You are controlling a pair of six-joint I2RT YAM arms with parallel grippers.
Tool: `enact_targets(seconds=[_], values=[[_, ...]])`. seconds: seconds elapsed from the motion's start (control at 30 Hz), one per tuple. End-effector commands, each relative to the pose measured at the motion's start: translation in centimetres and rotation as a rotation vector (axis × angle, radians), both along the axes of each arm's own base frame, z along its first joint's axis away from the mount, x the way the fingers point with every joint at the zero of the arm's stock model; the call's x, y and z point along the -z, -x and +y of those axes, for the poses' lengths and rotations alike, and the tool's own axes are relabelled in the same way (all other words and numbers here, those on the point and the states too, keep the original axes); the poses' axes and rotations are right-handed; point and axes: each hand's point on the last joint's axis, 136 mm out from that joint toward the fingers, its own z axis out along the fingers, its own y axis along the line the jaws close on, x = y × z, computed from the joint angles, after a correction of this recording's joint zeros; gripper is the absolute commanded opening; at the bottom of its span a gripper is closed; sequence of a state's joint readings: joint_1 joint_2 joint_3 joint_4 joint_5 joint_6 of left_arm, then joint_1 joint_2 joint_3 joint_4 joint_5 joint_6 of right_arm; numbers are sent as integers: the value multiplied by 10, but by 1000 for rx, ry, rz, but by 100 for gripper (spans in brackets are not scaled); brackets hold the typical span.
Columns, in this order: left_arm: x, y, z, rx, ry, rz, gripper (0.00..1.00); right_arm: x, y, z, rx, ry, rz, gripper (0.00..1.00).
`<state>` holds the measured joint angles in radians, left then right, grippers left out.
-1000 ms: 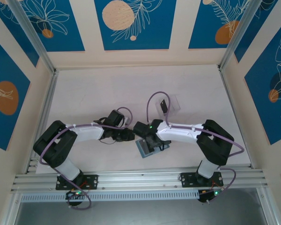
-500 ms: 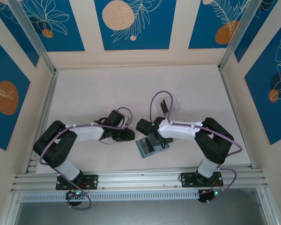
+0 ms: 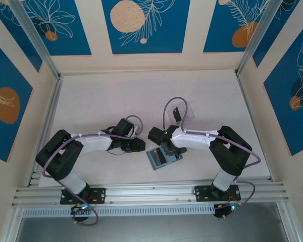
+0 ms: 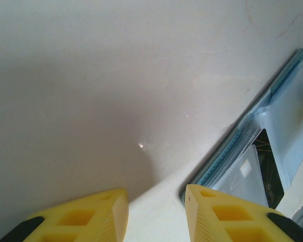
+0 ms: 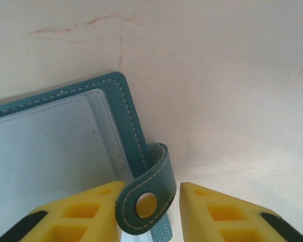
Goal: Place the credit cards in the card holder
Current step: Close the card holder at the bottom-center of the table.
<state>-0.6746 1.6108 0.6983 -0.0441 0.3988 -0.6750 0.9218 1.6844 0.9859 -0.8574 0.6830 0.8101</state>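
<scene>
Between the yellow fingers (image 5: pixel 81 212) of the right gripper (image 5: pixel 150 190) sits the closing strap (image 5: pixel 156 171) of the card holder (image 5: pixel 50 136), its metal snap (image 5: pixel 146 204) facing the wrist camera; the jaws stand narrow, one finger touching the strap's edge, the other a sliver apart from it; whether the strap is actually pinched cannot be told. Ahead and to the left of that gripper the teal holder lies open and flat on the table (image 5: pixel 227 75), pale inner pocket uppermost, stitched corner pointing away from the fingers.

From the top camera, the right gripper (image 3: pixel 167 151) is over the far right edge of the card holder (image 3: pixel 159 159); beyond that gripper, well apart, stands a clear box (image 3: pixel 188 112) with one dark credit card (image 3: pixel 177 113) upright in it. To the left of the holder is the left gripper (image 3: pixel 138 145), near it but not touching.

From its own wrist, the left gripper (image 4: pixel 156 209) shows jaws partly apart, bare table (image 4: pixel 116 75) between them, holding nothing. Ahead and to the right of its fingers lies the card holder (image 4: pixel 252 136), its near corner just beside the right fingertip (image 4: pixel 212 212); a dark credit card (image 4: pixel 271 166) is seated in a pocket there.
</scene>
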Motion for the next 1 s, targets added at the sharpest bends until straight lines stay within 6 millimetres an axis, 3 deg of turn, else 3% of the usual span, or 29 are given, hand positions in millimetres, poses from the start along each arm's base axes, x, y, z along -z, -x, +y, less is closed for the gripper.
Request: enact_targets(seconds=[0.0,0.1,0.2,0.47,0.6,0.77,0.97], values=[[25,55,-10,121,2,160,36,-5,-3,-10,12,42,-18,25],[21,58,-8,127,4,158,36,-6,-3,-9,6,40,-14,9],[15,64,-6,139,13,148,33,-12,-2,-7,-2,39,-18,0],[11,89,-1,163,8,156,26,-32,0,7,-36,-53,-31,0],[13,94,-9,169,24,159,26,-37,1,15,-56,-99,-27,0],[21,86,-20,155,29,161,25,-46,10,39,-104,-239,-12,0],[31,79,-32,135,47,170,24,-64,31,79,-169,-530,42,0]])
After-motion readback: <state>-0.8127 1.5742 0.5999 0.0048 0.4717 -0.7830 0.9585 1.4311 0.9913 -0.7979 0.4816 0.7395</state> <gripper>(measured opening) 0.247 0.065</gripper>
